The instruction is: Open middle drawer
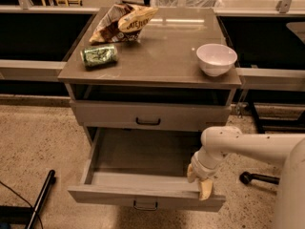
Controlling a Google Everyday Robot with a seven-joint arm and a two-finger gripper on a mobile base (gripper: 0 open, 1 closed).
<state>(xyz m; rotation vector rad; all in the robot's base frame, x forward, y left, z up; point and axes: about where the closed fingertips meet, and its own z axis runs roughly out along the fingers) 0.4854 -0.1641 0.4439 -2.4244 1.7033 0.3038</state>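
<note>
The middle drawer (pixel 143 194) is pulled far out of the grey-beige cabinet, and its inside looks empty. Its small dark handle (pixel 145 205) is at the centre of the front. The top drawer (pixel 150 116) above it is closed, and the lowest drawer is hidden beneath the open one. My gripper (pixel 200 180), on the white arm (pixel 248 144) coming in from the right, is at the right end of the middle drawer's front edge, touching or just over the rim.
On the cabinet top (pixel 162 56) stand a white bowl (pixel 216 58), a green can lying on its side (pixel 99 55) and a chip bag (pixel 123 23). A dark pole (pixel 40 197) lies on the floor at the left. A caster (pixel 245 177) is on the floor at the right.
</note>
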